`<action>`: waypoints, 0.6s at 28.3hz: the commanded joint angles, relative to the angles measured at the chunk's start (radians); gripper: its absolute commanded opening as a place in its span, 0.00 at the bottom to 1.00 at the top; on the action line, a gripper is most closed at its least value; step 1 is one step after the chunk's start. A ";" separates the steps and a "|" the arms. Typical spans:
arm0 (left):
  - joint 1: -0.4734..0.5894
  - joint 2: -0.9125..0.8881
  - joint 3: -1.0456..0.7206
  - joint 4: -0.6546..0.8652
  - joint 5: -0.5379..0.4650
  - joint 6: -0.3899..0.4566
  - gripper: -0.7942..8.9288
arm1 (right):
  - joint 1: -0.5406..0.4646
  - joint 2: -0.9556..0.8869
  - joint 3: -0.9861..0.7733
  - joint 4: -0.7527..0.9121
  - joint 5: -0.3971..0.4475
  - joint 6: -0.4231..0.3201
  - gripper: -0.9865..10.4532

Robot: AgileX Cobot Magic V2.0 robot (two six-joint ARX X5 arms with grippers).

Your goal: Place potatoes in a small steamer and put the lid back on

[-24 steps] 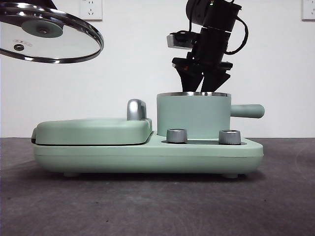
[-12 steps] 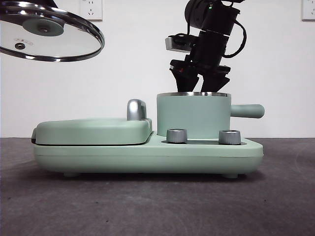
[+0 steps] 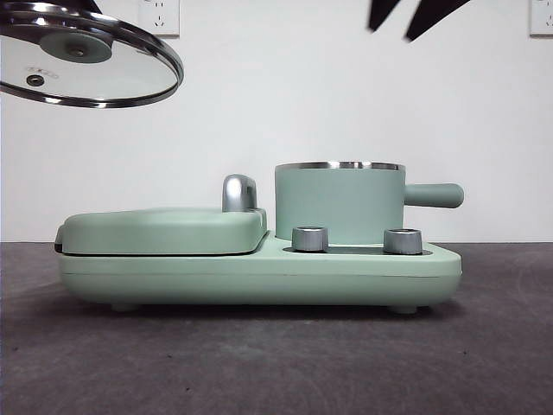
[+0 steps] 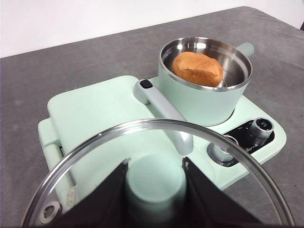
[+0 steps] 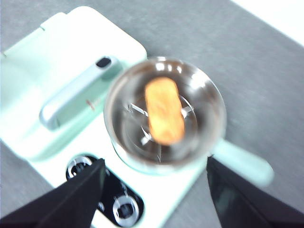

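An orange-brown potato [image 4: 197, 69] [image 5: 164, 117] lies inside the small mint-green steamer [image 3: 339, 201] [image 4: 204, 92] [image 5: 164, 114], which stands on the right half of the cooker with its side handle [image 3: 435, 194] pointing right. My left gripper [image 4: 156, 183] is shut on the green knob of the glass lid [image 3: 82, 59] [image 4: 95, 156], held high at the left, clear of the steamer. My right gripper [image 5: 154, 190] hangs open and empty well above the steamer; only its black tips [image 3: 419, 15] show at the top of the front view.
The mint-green cooker base [image 3: 259, 275] fills the table's middle, with a shut flat griddle cover [image 3: 164, 229] on its left half, a silver griddle handle [image 3: 239, 192] and two steel dials [image 3: 310, 239] [image 3: 403, 240] in front. Dark grey table [image 3: 276, 363] around.
My right gripper has risen from the steamer's rim up to the top edge of the front view, empty. The lid and left gripper have held still.
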 commanded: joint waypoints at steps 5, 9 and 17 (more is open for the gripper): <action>-0.005 0.000 0.014 0.076 -0.002 -0.006 0.10 | -0.001 -0.306 -0.319 0.125 0.028 0.041 0.37; -0.006 0.010 0.014 0.126 0.021 -0.009 0.10 | 0.000 -0.452 -0.470 0.177 0.023 0.072 0.37; -0.021 0.104 0.035 0.238 0.053 -0.008 0.10 | 0.000 -0.666 -0.656 0.166 0.020 0.132 0.37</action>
